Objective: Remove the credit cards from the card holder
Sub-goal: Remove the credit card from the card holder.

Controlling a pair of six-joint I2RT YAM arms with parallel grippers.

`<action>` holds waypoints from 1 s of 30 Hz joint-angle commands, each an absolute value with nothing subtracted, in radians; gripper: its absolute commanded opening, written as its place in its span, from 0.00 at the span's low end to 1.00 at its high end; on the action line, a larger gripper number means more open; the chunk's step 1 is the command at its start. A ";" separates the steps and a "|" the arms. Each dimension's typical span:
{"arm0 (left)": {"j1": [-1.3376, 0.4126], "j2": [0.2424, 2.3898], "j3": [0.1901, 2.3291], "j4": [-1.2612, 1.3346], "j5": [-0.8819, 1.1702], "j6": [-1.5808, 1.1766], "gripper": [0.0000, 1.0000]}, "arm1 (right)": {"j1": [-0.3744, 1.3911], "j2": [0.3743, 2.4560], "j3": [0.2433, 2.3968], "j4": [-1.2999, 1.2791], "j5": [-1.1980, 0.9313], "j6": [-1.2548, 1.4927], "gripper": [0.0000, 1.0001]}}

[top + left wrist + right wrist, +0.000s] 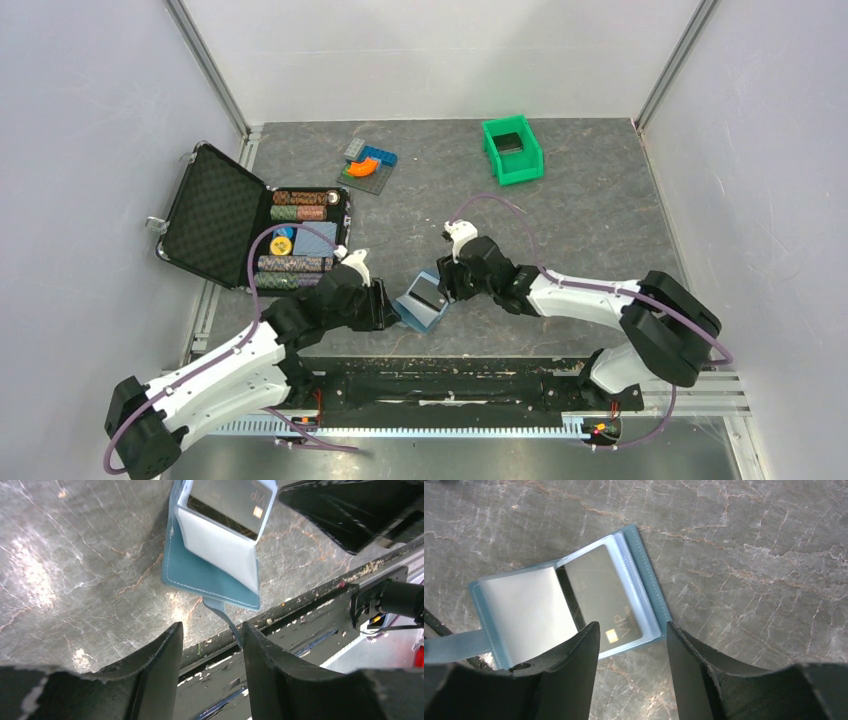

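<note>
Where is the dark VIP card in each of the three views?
Top external: card low centre, lying in the open wallet.
Left wrist: card at the top edge, right of centre.
Right wrist: card mid-picture, slightly left.
Shared landmark: the blue wallet around it.

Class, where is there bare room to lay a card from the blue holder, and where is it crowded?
Free: the table between the green bin and the right wall; and mid-table, between toy bricks, bin and card holder. Crowded: by the open case at left, and at the card holder, between the left claw and right claw.
</note>
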State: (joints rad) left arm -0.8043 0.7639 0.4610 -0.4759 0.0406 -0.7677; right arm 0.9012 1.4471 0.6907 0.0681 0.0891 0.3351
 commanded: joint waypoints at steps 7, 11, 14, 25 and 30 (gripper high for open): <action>-0.804 0.844 0.588 -0.376 0.069 -0.726 0.58 | 0.830 1.610 0.818 0.138 -0.140 0.259 0.53; -0.804 0.879 0.601 -0.271 0.134 -0.718 0.57 | 0.830 1.655 0.818 0.185 -0.216 0.283 0.52; -0.804 0.927 0.607 -0.256 0.115 -0.721 0.51 | 0.829 1.679 0.811 0.176 -0.169 0.279 0.56; -0.805 1.061 0.576 -0.171 0.238 -0.707 0.40 | 0.831 1.527 0.560 0.193 -0.081 0.454 0.42; -0.807 1.160 0.555 -0.169 0.271 -0.703 0.37 | 0.854 1.373 0.396 0.290 -0.093 0.576 0.40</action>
